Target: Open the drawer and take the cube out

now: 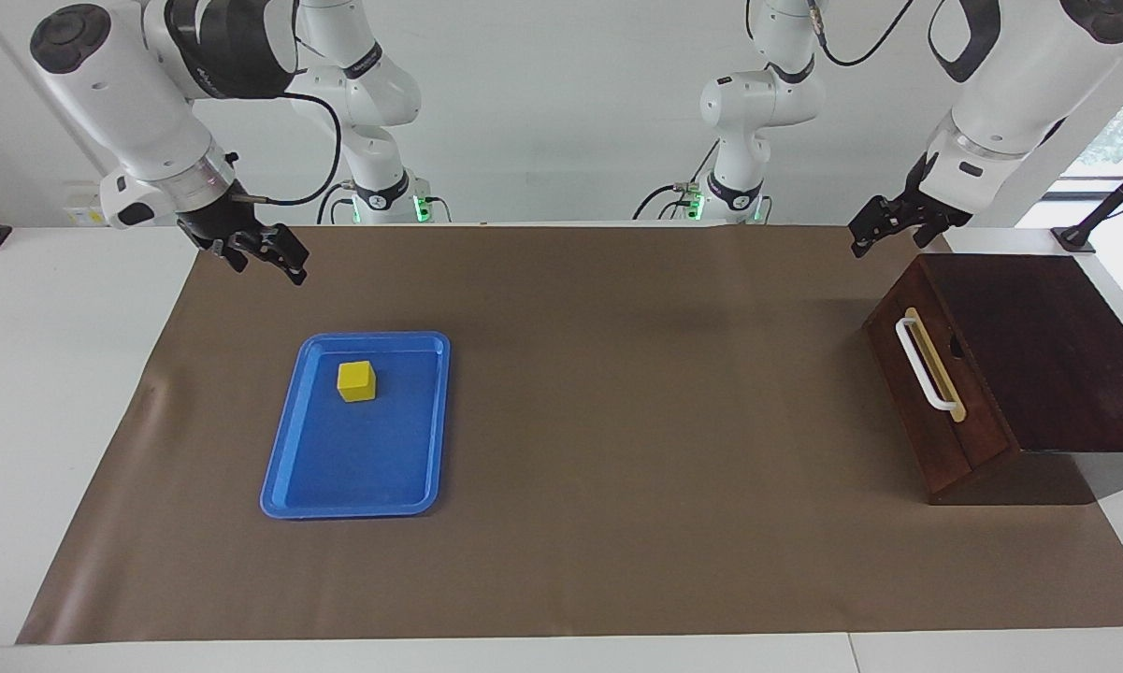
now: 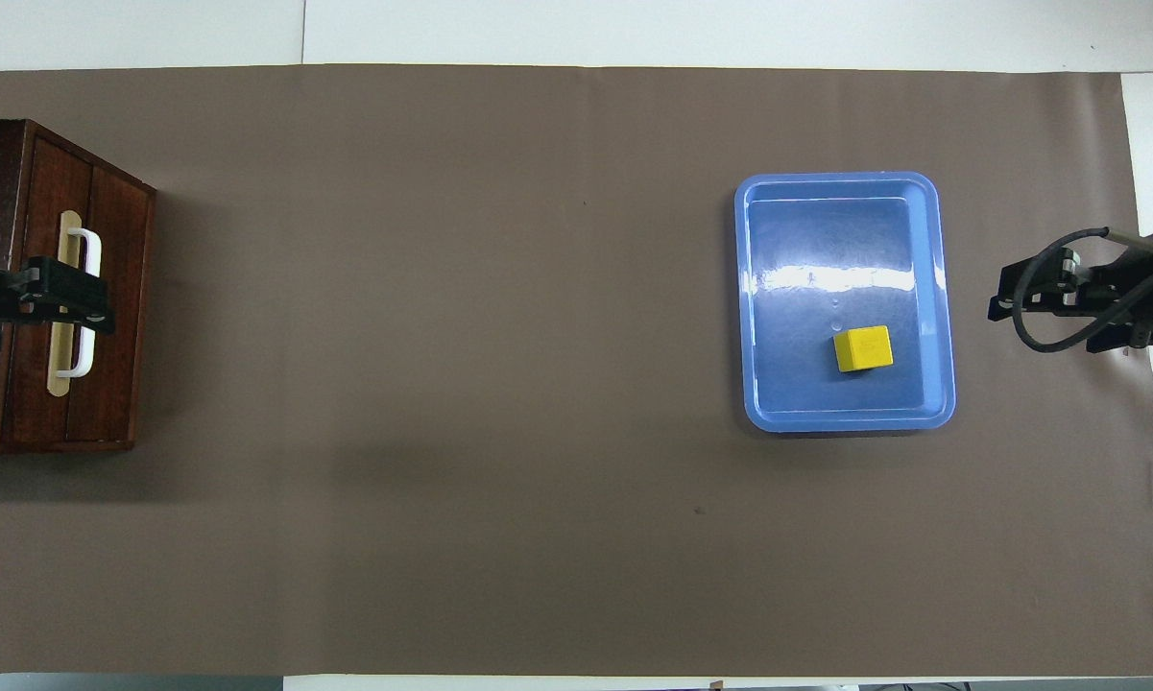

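Brown mat: cube in tray, right claw raised clear

One yellow cube, one blue tray, one wooden cabinet with one drawer, one brown mat, two pincers: left pincer, right pincer.

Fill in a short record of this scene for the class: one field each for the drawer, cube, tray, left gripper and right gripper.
drawer: dark reddish-brown wooden drawer with a white bar handle, shut, at the left arm's end of the table
cube: small bright-yellow cube, lying in the tray, in the part nearer the robots
tray: flat blue plastic tray, at the right arm's end of the table
left gripper: left gripper, open, raised beside the cabinet, holding nothing
right gripper: right gripper, open, raised over the brown mat, holding nothing
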`<state>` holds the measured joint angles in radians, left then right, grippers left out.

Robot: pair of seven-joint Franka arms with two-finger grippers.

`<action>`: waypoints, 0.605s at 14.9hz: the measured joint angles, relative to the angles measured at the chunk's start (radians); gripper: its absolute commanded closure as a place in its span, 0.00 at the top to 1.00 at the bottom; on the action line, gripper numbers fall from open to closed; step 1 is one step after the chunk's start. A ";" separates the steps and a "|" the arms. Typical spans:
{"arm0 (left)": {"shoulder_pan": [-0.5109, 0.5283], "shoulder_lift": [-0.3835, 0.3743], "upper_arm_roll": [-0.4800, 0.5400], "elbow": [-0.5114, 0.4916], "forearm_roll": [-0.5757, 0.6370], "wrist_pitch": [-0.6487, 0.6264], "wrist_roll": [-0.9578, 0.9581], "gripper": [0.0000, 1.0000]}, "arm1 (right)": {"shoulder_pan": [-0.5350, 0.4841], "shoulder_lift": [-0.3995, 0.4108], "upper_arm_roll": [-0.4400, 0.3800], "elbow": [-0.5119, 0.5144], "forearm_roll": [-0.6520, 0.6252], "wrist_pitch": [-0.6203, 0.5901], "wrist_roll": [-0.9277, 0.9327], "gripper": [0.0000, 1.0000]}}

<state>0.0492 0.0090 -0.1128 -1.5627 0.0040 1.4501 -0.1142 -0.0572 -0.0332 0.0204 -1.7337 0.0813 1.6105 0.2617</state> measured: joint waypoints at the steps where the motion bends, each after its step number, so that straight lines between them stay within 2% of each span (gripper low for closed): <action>1: -0.001 0.003 0.002 0.005 -0.005 -0.003 0.016 1.00 | 0.007 -0.001 0.002 0.000 0.000 0.000 -0.003 1.00; 6: -0.012 0.001 0.003 0.014 -0.017 -0.014 0.058 1.00 | 0.012 -0.005 0.003 0.000 -0.010 0.000 -0.160 1.00; 9: -0.038 0.000 0.002 0.017 -0.017 -0.014 0.097 1.00 | 0.012 -0.005 0.003 0.004 -0.030 0.000 -0.194 1.00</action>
<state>0.0117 0.0093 -0.1105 -1.5458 -0.0135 1.4358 -0.0174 -0.0449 -0.0382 0.0238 -1.7294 0.0508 1.6110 0.0681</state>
